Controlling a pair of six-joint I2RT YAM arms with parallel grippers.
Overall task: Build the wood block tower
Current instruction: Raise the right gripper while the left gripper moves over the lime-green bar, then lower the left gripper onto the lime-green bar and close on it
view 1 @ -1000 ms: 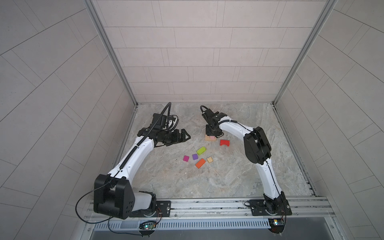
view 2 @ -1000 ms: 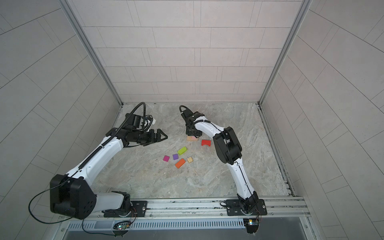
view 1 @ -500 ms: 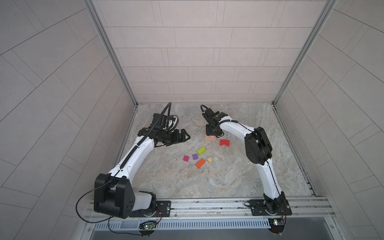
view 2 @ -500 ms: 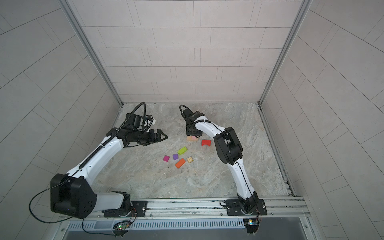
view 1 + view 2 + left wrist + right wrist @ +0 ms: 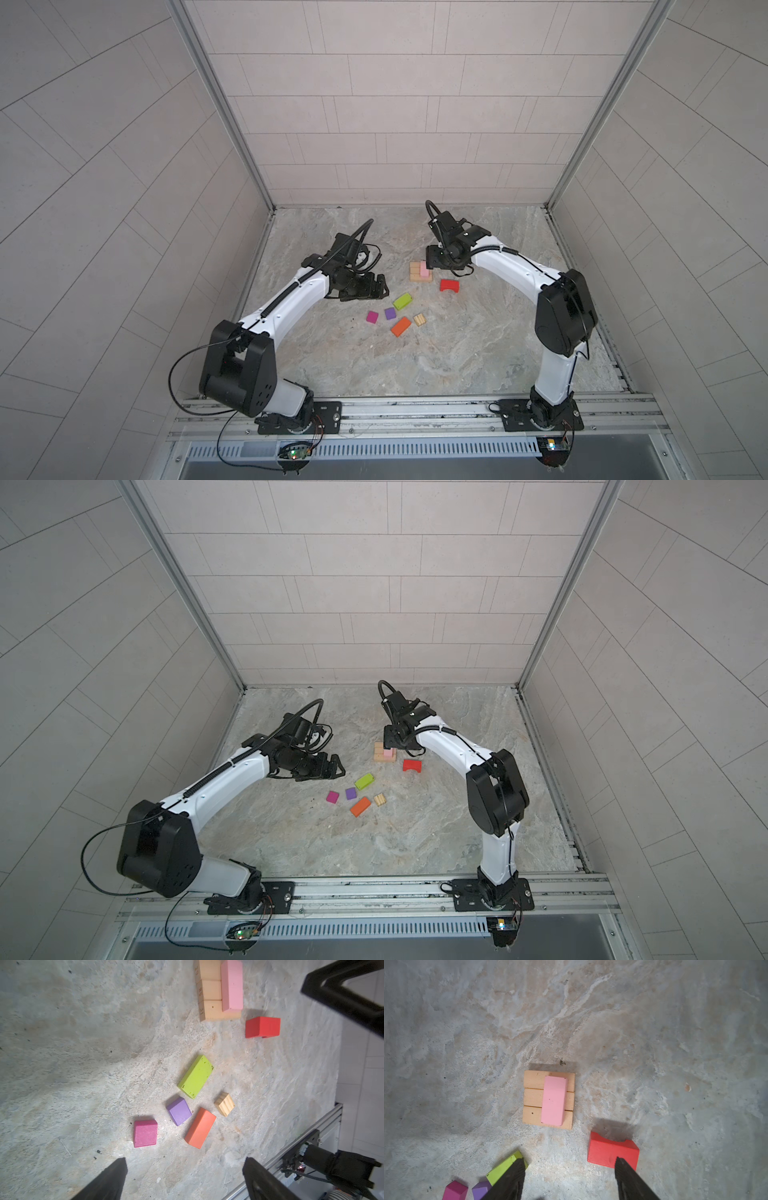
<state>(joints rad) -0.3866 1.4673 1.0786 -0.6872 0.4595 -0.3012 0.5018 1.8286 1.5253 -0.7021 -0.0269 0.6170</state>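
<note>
The tower is three tan bars [image 5: 533,1097] laid side by side with a pink block [image 5: 554,1101] flat across them; both top views show it [image 5: 414,274] [image 5: 379,754]. My right gripper [image 5: 570,1160] hangs open and empty just above and behind it [image 5: 433,261]. A red arch [image 5: 450,285] lies right of the stack. The green block [image 5: 402,301], purple cube [image 5: 390,313], magenta cube [image 5: 372,317], orange block [image 5: 400,326] and ridged tan piece [image 5: 419,319] lie loose. My left gripper [image 5: 185,1162] is open and empty, just left of the green block [image 5: 383,291].
Tiled walls close in the marble floor [image 5: 457,353] on three sides. A metal rail [image 5: 415,409] carrying both arm bases runs along the front edge. The right arm's dark links [image 5: 342,997] cross a corner of the left wrist view.
My right gripper has opened, leaving the pink block resting on the tan bars. The left gripper has moved toward the loose blocks.
</note>
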